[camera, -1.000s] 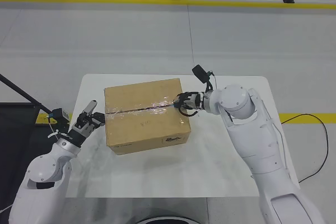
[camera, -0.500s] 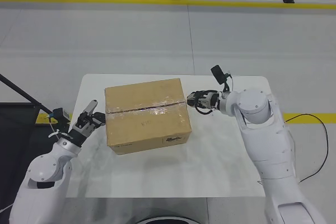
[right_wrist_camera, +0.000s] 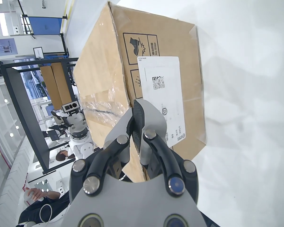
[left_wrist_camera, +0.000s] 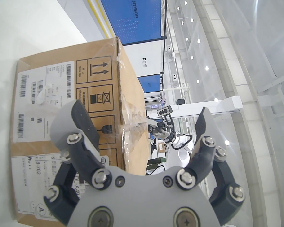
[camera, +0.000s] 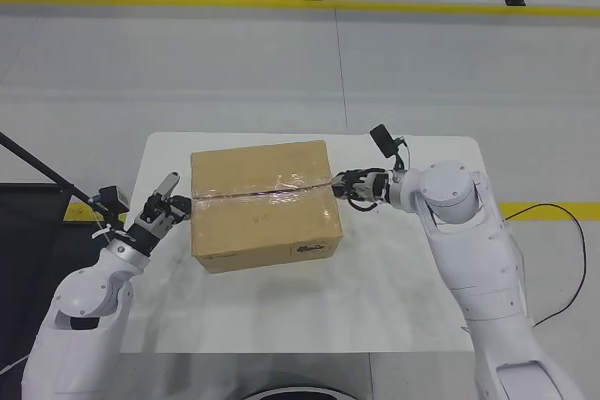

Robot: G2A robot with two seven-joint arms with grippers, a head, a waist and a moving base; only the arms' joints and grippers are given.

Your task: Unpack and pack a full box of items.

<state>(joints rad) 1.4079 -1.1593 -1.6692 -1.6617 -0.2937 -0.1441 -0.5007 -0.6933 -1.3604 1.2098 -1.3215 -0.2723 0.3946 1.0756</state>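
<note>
My right gripper (right_wrist_camera: 135,109) is pressed together at the top edge of the cardboard box (camera: 265,215), where the clear tape (camera: 270,190) wraps over its end. I cannot tell if it pinches tape. My left gripper (left_wrist_camera: 142,124) is spread just beside the opposite end. The box sits closed, mid-desk (camera: 380,290). I judge unsealing is in hand; next, the seam must be broken.

My top camera is looking down from above my arms, taking in the whole table (camera: 400,290) and the box (camera: 265,205). My wrist cameras are sitting just behind my left gripper (left_wrist_camera: 142,109) and right gripper (right_wrist_camera: 137,106), facing opposite ends of that box at close range. All three views are sharing the box.
</note>
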